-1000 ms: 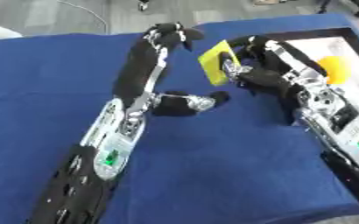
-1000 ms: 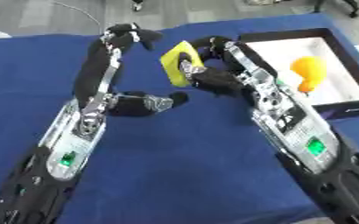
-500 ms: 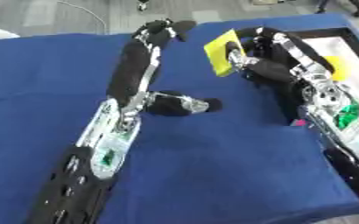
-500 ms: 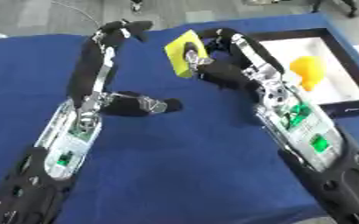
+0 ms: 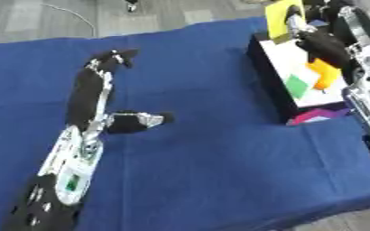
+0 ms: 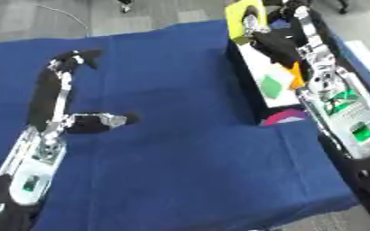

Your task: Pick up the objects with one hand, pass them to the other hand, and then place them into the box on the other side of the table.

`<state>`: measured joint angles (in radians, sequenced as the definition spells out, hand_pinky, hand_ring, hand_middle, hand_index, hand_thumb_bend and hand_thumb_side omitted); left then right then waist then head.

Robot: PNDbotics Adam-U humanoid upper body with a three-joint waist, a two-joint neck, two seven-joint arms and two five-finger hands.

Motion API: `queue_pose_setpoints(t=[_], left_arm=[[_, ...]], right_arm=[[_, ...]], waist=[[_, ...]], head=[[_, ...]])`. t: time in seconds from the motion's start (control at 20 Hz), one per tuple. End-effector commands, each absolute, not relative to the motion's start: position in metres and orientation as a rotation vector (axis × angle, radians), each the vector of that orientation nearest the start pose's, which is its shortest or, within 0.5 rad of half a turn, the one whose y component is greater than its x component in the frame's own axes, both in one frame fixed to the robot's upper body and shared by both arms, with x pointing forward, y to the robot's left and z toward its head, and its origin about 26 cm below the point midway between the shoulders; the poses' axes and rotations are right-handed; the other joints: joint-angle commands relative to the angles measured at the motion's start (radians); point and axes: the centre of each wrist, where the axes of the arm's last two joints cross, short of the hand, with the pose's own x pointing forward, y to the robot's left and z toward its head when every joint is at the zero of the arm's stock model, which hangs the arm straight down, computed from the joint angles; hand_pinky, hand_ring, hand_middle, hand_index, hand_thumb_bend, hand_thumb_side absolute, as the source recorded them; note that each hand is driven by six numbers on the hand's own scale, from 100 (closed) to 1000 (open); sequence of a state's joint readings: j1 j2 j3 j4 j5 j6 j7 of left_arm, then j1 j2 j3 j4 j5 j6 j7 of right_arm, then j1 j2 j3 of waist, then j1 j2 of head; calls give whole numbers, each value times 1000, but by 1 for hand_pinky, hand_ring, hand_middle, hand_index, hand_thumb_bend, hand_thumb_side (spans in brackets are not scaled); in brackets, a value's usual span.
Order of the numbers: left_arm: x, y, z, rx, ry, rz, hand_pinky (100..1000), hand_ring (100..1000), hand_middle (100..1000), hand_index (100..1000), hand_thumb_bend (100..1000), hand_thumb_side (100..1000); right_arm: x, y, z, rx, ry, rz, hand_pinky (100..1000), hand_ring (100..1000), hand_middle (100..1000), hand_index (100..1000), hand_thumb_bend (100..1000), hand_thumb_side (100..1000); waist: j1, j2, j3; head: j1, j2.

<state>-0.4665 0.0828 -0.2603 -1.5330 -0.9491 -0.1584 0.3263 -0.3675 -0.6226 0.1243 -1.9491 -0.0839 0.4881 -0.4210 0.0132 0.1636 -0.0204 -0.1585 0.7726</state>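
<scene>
Right hand (image 5: 318,38) is gripping the yellow block, holding it upright over the far end of the box (image 5: 269,72). Left hand (image 5: 109,61) is held above the surface (image 5: 204,158) well left of the box, fingers curled on nothing.

The right hand (image 5: 318,38) grips a yellow block over the far end of the box (image 5: 269,67), which holds a green square (image 5: 297,85) and an orange object (image 5: 325,73). The left hand (image 5: 112,59) hovers curled, holding nothing, over the blue cloth (image 5: 212,149), well to the left.
</scene>
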Motion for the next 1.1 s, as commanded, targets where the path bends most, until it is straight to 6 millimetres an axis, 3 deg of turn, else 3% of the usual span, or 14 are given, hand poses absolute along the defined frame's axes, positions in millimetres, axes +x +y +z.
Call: queue_pose_setpoints(t=[0.05,0.25,0.45,0.75,0.85,0.9,0.95,1.05,1.1], left_arm=[[355,164,124,904,-2293,-696,781,632,491,761,944,422],[339,194,130,975,-2273,-476,775,624,487,754,951,440],[327,217,146,1044,-2279,-260,774,622,491,751,949,452],[319,226,161,1081,-2299,-147,773,621,494,750,942,461],[317,225,163,1080,-2306,-134,773,621,495,751,942,462],[317,226,164,1080,-2308,-130,773,621,495,751,942,465],[316,226,165,1083,-2308,-128,773,621,496,752,942,466],[316,227,165,1092,-2306,-128,774,622,496,752,942,468],[316,228,165,1096,-2303,-128,774,622,496,752,942,468]], right_arm=[[318,-304,226,-786,-1836,140,206,920,241,832,100,435],[336,-338,205,-890,-1743,75,200,912,249,849,100,416],[348,-365,180,-964,-1634,38,205,925,301,892,100,339],[357,-390,148,-1024,-1485,80,239,949,381,952,100,241],[358,-395,141,-1065,-1434,117,285,968,460,1000,100,373],[358,-398,139,-1106,-1409,146,340,985,533,1000,100,484],[358,-400,138,-1154,-1380,181,451,1000,695,1000,100,603],[358,-403,139,-1252,-1328,260,563,1000,843,1000,100,711],[358,-404,142,-1294,-1309,292,585,1000,875,1000,100,730]], waist=[[17,-2,5],[27,1,18],[33,0,32],[34,-2,46],[33,-2,50],[33,-2,52],[32,-2,53],[31,-1,54],[30,-1,54]], head=[[-14,-3],[-14,-3],[-10,-3],[-12,-3],[-15,-3],[-17,-3],[-18,-3],[-18,-3],[-18,-3]])
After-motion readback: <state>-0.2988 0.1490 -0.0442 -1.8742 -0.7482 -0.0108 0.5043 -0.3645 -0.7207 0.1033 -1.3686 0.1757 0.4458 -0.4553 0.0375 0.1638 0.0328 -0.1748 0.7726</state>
